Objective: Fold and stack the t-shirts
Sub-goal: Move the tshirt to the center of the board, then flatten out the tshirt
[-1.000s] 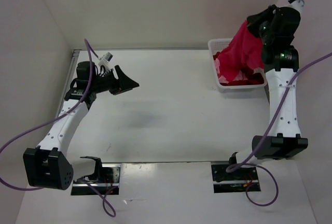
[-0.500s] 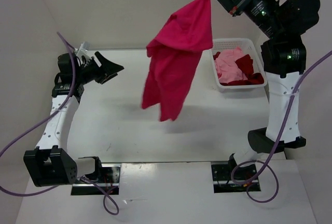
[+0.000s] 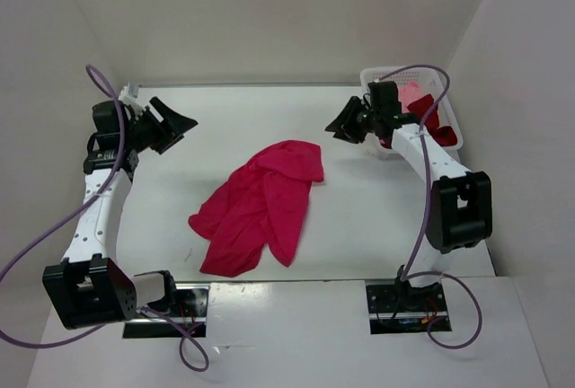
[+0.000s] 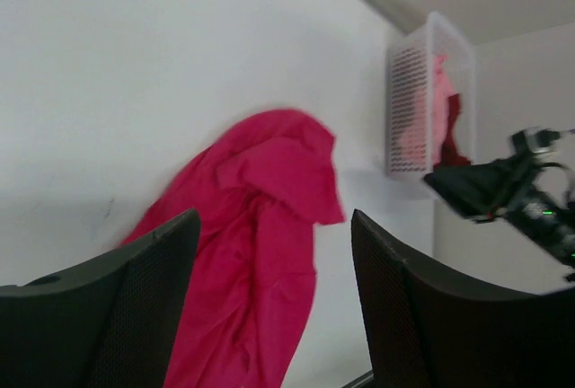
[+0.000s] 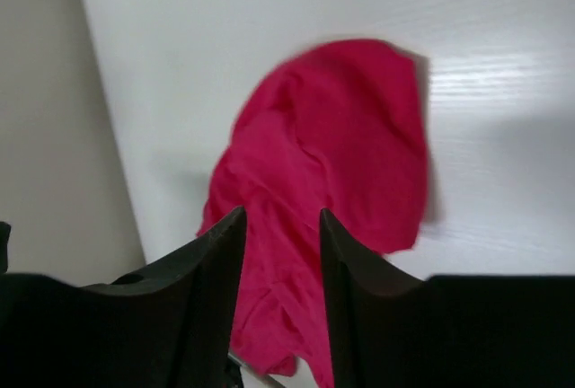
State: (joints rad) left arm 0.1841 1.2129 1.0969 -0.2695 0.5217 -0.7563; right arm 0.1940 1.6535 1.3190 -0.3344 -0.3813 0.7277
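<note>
Shirt: I am seeing the bright crimson-pink cloth t-shirt [image 3: 260,207] lying crumpled on the white table [image 3: 377,213]
Left gripper [image 3: 180,126]: standing wide apart, holding nothing
Right gripper [image 3: 340,127]: fingers parted, gripping nothing
Left wrist only: showing the white lattice basket [image 4: 409,92]

Your workspace is a flat, matte white table [image 3: 377,226], closed in on three sides by plain off-white walls. The back wall [image 3: 269,20] rises from the far edge, and the left wall [image 3: 45,74] and right wall [image 3: 530,92] appear to lean outward in the overhead view. In front of the table's near edge you have a lower white ledge [image 3: 296,343]. The light is even and diffuse, so the shadows on the tabletop are soft and grey, without hard edges. From the right wrist view you can make out a faint horizontal grain in the white surface. The overhead view shows a small dark scuff [image 4: 108,209] on it.
</note>
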